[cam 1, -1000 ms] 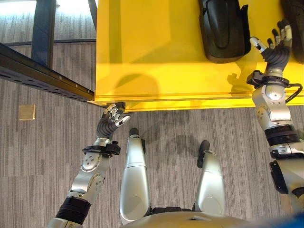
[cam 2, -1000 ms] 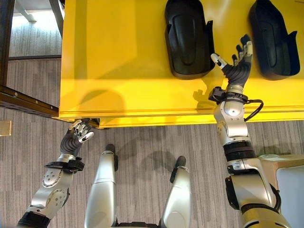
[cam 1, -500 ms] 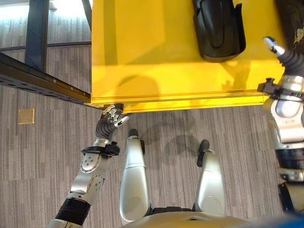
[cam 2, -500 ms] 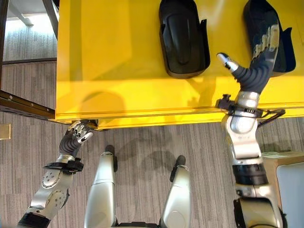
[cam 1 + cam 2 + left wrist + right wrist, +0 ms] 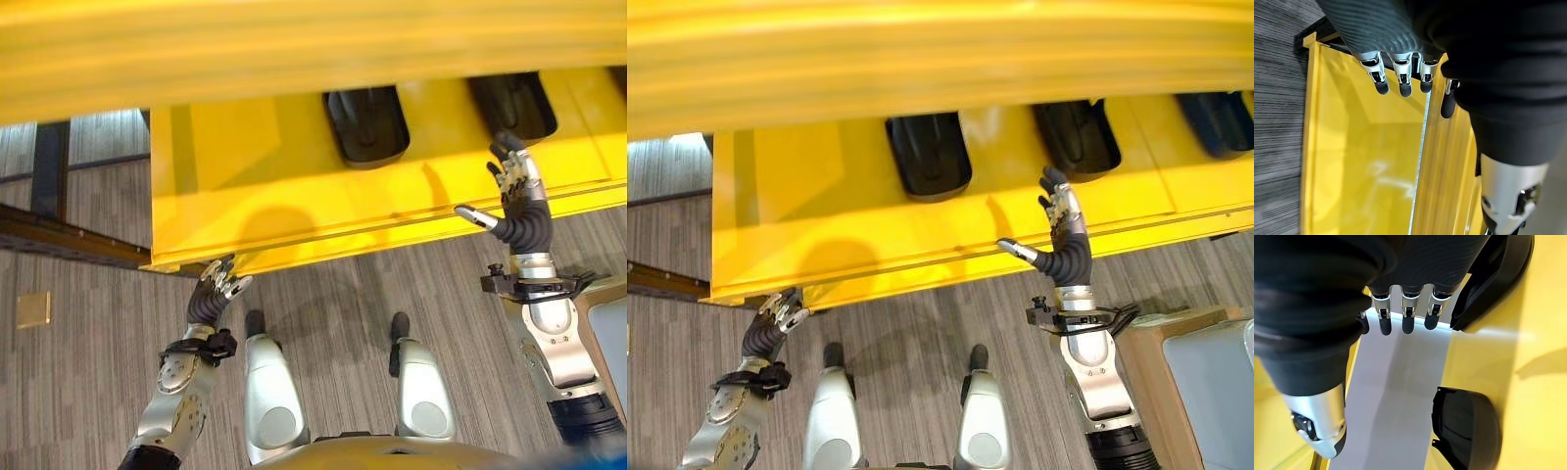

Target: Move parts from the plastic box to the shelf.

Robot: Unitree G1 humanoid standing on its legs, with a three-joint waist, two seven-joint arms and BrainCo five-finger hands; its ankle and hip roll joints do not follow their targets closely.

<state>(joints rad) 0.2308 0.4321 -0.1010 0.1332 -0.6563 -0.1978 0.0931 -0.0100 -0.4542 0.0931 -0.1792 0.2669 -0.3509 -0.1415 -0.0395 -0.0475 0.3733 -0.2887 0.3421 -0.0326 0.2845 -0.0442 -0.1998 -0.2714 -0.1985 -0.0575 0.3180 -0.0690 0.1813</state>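
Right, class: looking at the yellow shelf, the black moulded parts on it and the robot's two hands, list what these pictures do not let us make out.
- Black moulded plastic parts: far ends hidden behind the blurred yellow band across the eye views.
- Third black part: cut off by the right eye view's edge.
- Left hand: at the yellow shelf's near edge; contact cannot be told.
- Right hand: open, empty; its height above the shelf is unclear.

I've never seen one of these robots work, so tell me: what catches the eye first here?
The big yellow shelf spans the scene, with black moulded parts lying in a row on its lower level. The right hand is raised open at the shelf's front edge, near the middle part, while the left hand hangs open by the near corner.
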